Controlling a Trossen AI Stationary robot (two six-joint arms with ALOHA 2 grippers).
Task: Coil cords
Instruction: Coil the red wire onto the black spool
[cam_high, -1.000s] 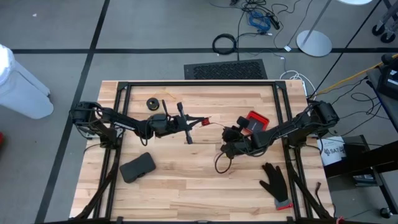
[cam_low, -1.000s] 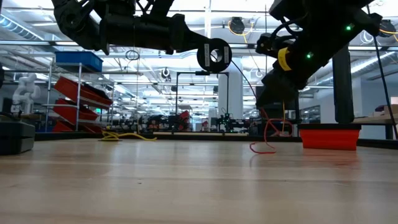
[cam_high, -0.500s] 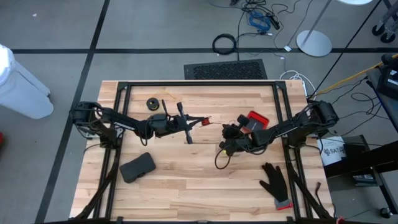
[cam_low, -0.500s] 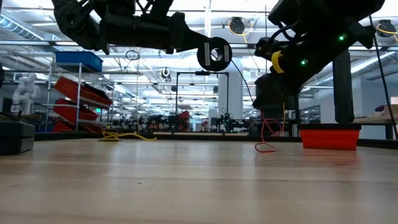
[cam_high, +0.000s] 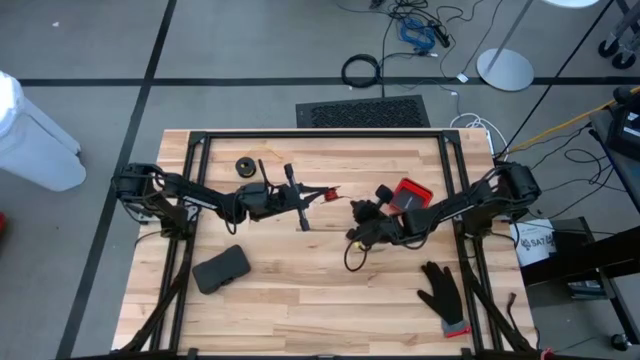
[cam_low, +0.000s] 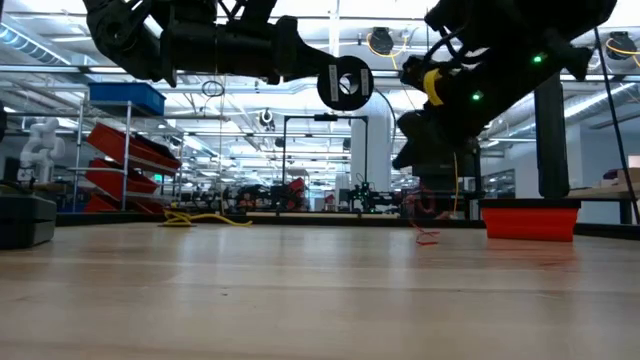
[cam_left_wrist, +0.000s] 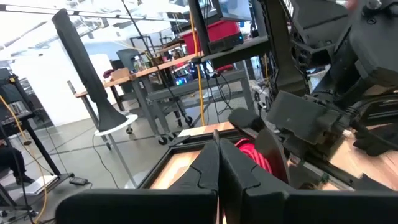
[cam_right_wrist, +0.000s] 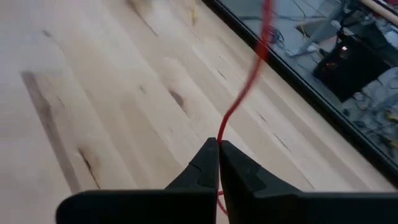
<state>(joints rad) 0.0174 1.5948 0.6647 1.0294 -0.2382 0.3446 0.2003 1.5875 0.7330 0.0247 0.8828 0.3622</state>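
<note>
With the right gripper (cam_right_wrist: 217, 144) pinched on the thin red cord (cam_right_wrist: 249, 87) and the left gripper (cam_left_wrist: 219, 146) clamping its spool (cam_low: 344, 85), a hard pull could slip the cord free.

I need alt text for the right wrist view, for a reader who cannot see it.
The right gripper, fingers shut, pinches a thin red cord that rises from the fingertips across the picture. Below lies the light wooden table, with a black frame bar along its edge.
</note>
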